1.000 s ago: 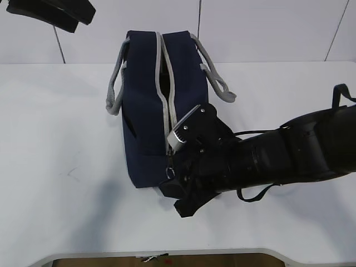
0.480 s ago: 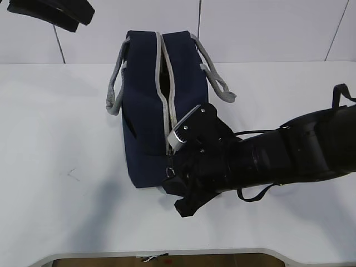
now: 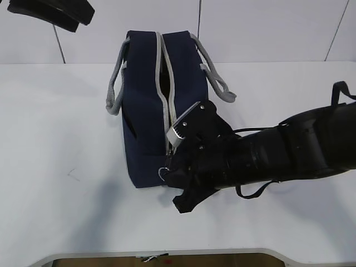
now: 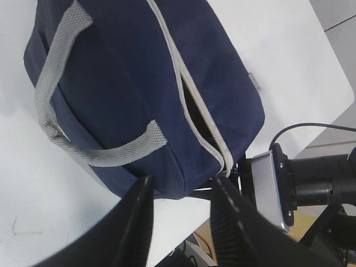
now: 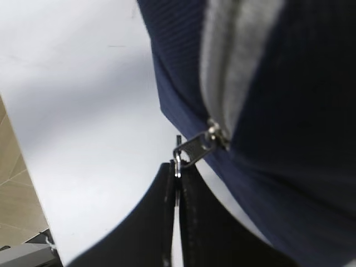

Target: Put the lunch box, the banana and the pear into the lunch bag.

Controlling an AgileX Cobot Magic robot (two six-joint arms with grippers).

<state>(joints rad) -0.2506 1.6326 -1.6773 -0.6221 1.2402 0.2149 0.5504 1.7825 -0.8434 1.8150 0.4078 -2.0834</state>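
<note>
The navy lunch bag (image 3: 144, 111) stands on the white table, its grey zipper (image 3: 165, 94) running toward me, with a dark gap at the far part (image 4: 194, 111). My right gripper (image 3: 167, 173) is at the bag's near end, shut on the metal ring pull (image 5: 177, 161); the slider sits low on the end face of the bag (image 5: 289, 139). My left gripper (image 4: 181, 186) is open and empty, raised above the bag (image 4: 128, 72), and shows at the top left in the exterior view (image 3: 53, 12). The lunch box, banana and pear are out of view.
Grey webbing handles hang off both sides of the bag (image 3: 114, 89) (image 3: 217, 78). My right arm lies across the table's right half (image 3: 289, 150). The table's front edge (image 3: 167, 253) is close to the right gripper. A white wall stands behind.
My right gripper has stayed at the bag's end and closed on the ring pull. The bag and left arm have not visibly moved.
</note>
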